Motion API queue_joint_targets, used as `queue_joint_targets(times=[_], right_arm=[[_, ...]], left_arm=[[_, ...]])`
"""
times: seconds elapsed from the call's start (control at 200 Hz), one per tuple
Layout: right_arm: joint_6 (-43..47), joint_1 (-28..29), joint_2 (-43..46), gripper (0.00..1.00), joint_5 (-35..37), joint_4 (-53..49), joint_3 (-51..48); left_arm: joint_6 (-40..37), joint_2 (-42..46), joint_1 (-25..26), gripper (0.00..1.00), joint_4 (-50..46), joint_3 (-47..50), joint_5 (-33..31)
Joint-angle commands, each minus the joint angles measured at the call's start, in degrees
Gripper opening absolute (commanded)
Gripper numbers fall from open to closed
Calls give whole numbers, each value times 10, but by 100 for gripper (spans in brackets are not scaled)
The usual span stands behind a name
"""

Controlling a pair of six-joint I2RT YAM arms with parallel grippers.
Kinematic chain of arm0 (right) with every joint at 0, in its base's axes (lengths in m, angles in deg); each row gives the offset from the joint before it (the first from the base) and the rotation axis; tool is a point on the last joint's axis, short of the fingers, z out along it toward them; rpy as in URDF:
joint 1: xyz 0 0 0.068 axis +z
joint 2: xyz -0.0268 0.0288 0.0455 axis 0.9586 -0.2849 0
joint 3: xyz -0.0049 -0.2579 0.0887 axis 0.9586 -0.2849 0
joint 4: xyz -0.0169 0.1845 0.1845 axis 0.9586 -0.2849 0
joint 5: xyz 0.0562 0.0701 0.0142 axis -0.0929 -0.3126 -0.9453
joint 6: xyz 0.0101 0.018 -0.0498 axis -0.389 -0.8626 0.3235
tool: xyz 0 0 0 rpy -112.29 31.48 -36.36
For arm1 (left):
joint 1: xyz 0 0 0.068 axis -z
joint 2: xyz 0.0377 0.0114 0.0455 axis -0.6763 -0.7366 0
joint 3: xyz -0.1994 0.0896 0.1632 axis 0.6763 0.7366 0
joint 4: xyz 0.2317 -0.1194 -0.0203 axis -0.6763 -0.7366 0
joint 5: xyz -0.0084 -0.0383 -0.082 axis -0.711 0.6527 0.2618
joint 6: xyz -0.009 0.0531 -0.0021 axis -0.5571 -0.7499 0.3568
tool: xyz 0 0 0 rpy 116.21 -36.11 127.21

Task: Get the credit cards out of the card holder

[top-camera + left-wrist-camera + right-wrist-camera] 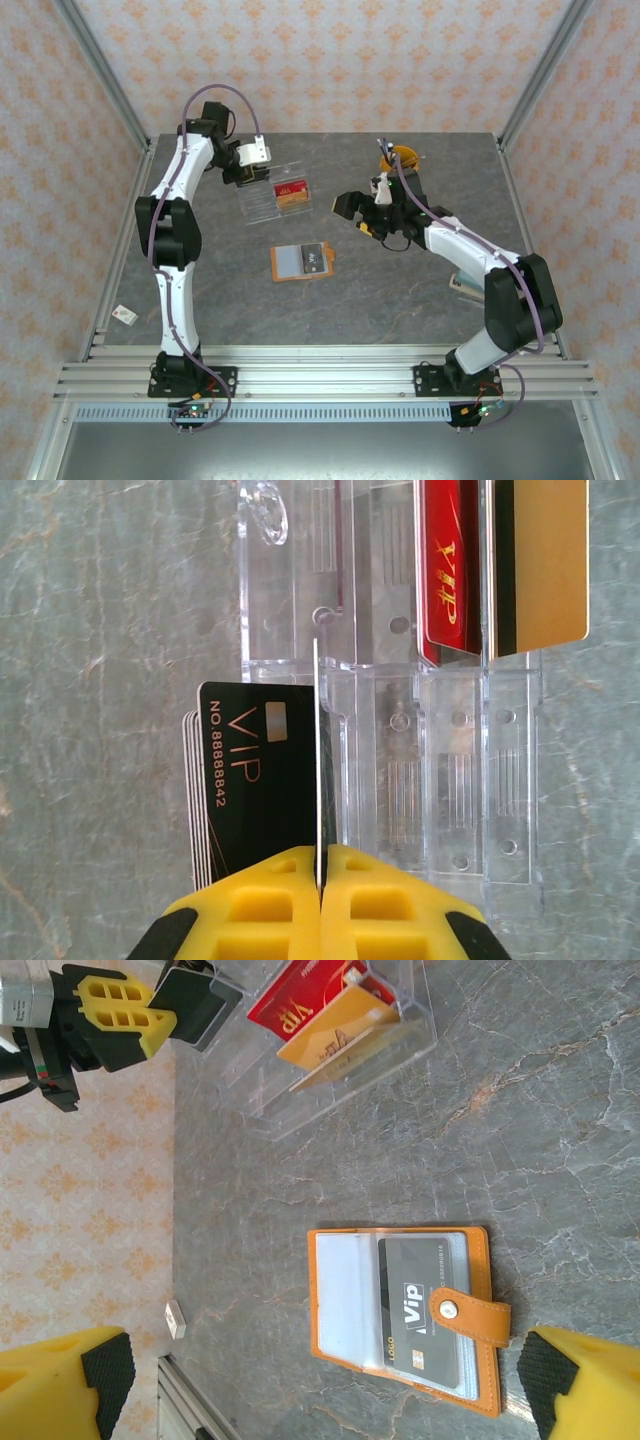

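Observation:
The card holder (300,277) lies open on the table, an orange wallet (484,1380) with a snap strap. A dark grey Vip credit card (420,1310) sits under its clear sleeve. My right gripper (326,1380) hangs well above it, open wide, the holder showing between its yellow fingers (60,1385). At the back, my left gripper (322,865) is shut on a black VIP card (250,770), held on edge over the left end of the clear tray (450,780). A red card (447,570) and a gold card (540,560) stand in the tray's slots.
The clear tray (262,200) stands behind the holder, with my left gripper (250,175) at its left end and my right gripper (362,218) to its right. A small white tag (124,315) lies near the left edge. An orange object (403,158) sits at the back right.

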Motion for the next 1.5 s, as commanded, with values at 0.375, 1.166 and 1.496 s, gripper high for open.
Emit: queue_joint_targets(times=[0.375,1.166,1.496], right_arm=[[-10,0,0,100,6,-1,19],[40,26,10,96,87,-91,35],[40,145,-31,76,239,-157,40]], left_arm=[[-24,15,2,0,-51,0,39],[94,134,0,38,38,22,78],[393,337,36,50,265,307,75]])
